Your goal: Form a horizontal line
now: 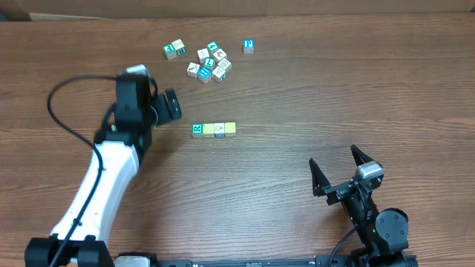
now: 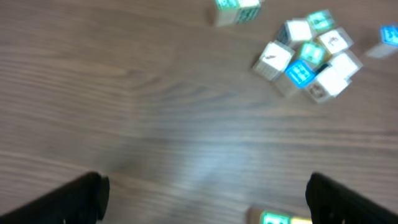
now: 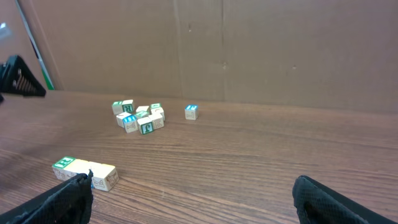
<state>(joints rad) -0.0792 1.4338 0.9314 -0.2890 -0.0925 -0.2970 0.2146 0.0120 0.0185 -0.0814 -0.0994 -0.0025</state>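
Black-fingered, the left gripper [image 1: 169, 105] hung spread wide and empty near the row's left end. The right gripper [image 1: 340, 169], equally spread, held nothing by the near edge of the table [image 1: 297, 89]. Mid-table lay the horizontal line [image 1: 214, 130], four touching cubes: teal-lettered white, pale yellow, blue-marked white, pale yellow. Wooden and probably light, they would likely skid, so pinching opposite flat faces looked safest.

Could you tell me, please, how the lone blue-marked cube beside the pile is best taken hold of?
Probably from straight above, pinching two opposite side faces of the lone cube. It lies flat on the table and stands apart from the pile, so every side looks free.
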